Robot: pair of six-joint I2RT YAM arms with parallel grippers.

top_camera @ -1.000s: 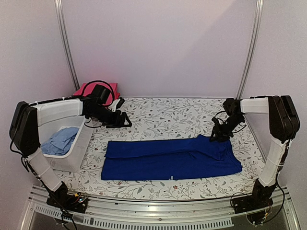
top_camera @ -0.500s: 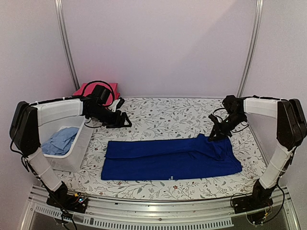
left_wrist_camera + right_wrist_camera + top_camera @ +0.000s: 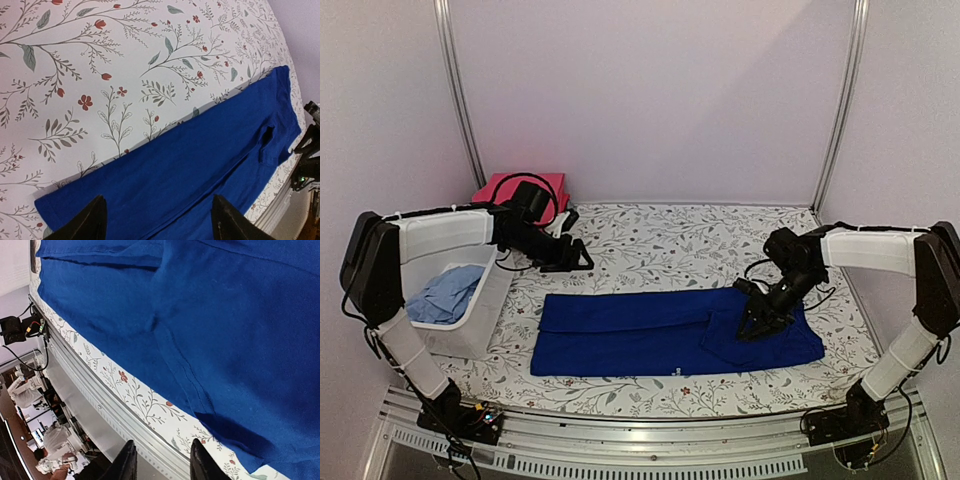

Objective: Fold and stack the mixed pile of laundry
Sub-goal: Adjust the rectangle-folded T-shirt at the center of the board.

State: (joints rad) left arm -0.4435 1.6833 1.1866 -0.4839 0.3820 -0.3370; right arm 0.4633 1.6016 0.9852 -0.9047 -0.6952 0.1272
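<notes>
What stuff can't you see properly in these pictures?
- Pink-red garment, top view: the left arm covers its front, so its shape is unclear.
- Pale-blue shirt, top view: the basket wall hides its lower part and anything beneath.
- Blue trousers, left wrist view: cut off by the bottom edge.
- Right gripper, top view: too small and dark to tell whether it touches the trousers.

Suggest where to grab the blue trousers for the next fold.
Probably the left short edge of the blue trousers, near a corner, coming from the left with the left claw. They lie flat and long left to right, so only an edge offers a lip to pinch; that end is free.
</notes>
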